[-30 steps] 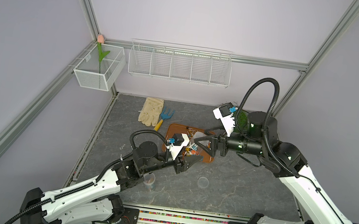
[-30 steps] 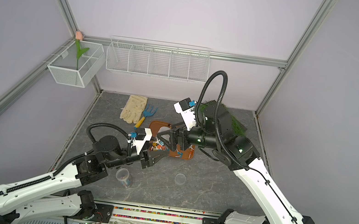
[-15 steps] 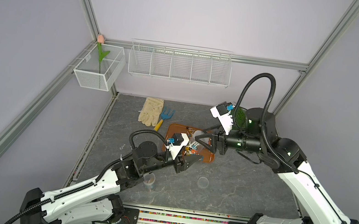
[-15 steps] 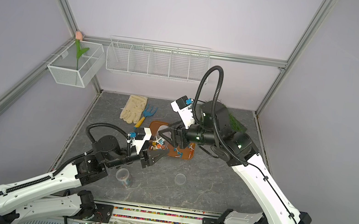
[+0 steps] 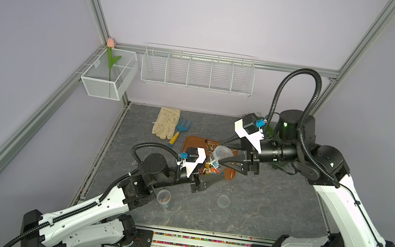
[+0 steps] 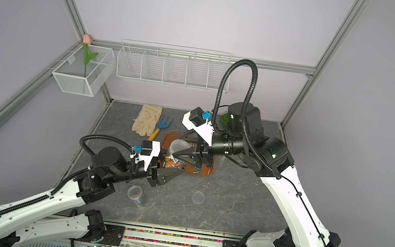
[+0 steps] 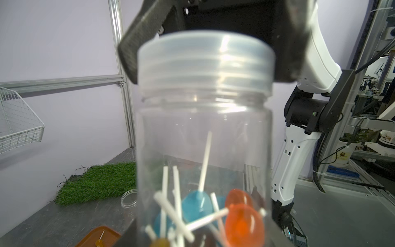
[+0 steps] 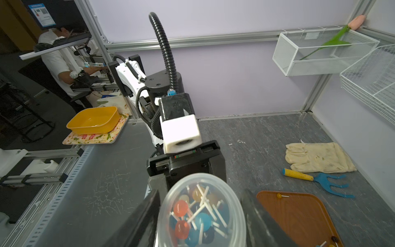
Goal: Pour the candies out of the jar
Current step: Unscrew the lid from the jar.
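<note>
- The left end effector (image 5: 213, 177) is clamped on the base of the jar (image 5: 220, 156). The candies (image 5: 211, 169) lie heaped at that end, right by its grip.
- The right end effector (image 5: 222, 153) straddles the jar's threaded top. I cannot tell whether it pinches, or whether a lid sits there.
- Best to free the mouth first, then tip slowly over the tray (image 5: 189, 144) just beneath, which already carries a few loose candies.
- Nearer the front, beside the left arm, a second jar (image 5: 164, 198) stands on the tabletop (image 5: 271, 207) with coloured bits inside.
</note>
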